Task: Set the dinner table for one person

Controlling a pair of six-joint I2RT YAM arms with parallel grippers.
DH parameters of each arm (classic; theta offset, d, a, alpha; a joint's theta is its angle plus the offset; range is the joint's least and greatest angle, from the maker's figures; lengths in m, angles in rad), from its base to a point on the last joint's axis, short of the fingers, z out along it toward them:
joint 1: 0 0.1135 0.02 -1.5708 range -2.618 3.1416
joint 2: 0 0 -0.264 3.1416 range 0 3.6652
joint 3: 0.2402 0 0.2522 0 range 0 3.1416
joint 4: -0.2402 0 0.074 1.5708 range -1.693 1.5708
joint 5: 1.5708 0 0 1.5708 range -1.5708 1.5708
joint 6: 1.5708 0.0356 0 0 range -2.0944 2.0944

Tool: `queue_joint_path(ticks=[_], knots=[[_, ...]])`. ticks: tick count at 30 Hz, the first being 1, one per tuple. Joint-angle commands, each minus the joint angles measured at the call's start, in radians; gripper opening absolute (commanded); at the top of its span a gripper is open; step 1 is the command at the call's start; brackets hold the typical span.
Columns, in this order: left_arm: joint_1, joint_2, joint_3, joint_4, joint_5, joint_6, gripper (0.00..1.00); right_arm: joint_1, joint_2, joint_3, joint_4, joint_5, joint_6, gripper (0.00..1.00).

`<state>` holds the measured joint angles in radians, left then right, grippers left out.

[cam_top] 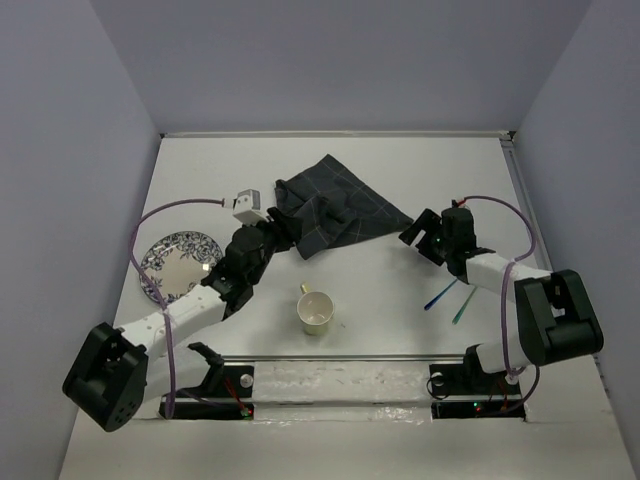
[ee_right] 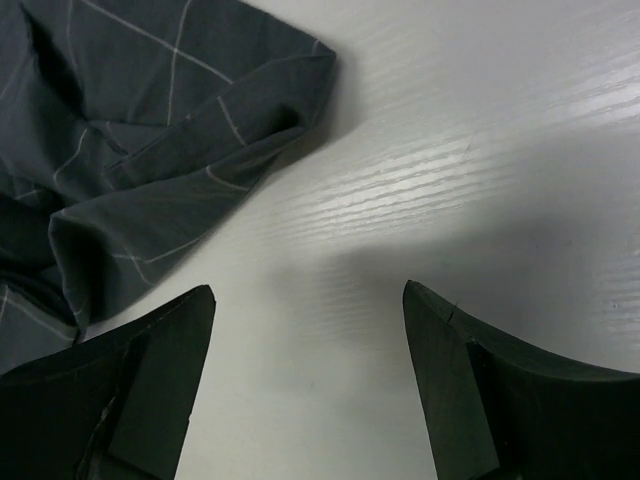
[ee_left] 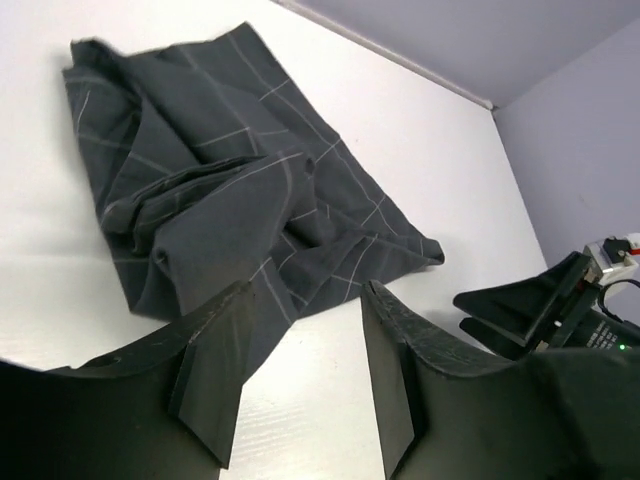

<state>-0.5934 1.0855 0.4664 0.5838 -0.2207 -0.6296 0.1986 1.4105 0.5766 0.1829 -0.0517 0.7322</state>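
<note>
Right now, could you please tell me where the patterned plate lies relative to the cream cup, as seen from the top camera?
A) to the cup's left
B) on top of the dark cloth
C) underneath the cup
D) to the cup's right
A: the top view shows the patterned plate on the left side of the dinner table, while the cream cup stands near the middle, apart from it.
</note>
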Motion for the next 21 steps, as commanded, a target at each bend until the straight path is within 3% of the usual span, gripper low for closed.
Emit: queue_joint_path(ticks=[1,7,8,11,15,21], knots=[[-0.132,0.074,0.19,-0.155,-0.21,0.204,0.55,0.004,0.054,0.081,0.044,0.096,0.039,0.84],[-0.239,0.317,0.407,-0.367,-0.256,0.307,0.55,0.004,0.134,0.137,0.069,0.061,0.085,0.95],[-0.244,0.345,0.429,-0.39,-0.259,0.318,0.6,0.004,0.146,0.134,0.082,0.059,0.096,0.94],[-0.258,0.444,0.488,-0.452,-0.256,0.343,0.67,0.004,0.168,0.127,0.144,0.02,0.125,0.91],[-0.267,0.533,0.535,-0.475,-0.223,0.39,0.64,0.004,0.215,0.163,0.17,-0.003,0.147,0.81],[-0.267,0.628,0.607,-0.527,-0.239,0.441,0.6,0.004,0.294,0.235,0.201,-0.037,0.176,0.79]])
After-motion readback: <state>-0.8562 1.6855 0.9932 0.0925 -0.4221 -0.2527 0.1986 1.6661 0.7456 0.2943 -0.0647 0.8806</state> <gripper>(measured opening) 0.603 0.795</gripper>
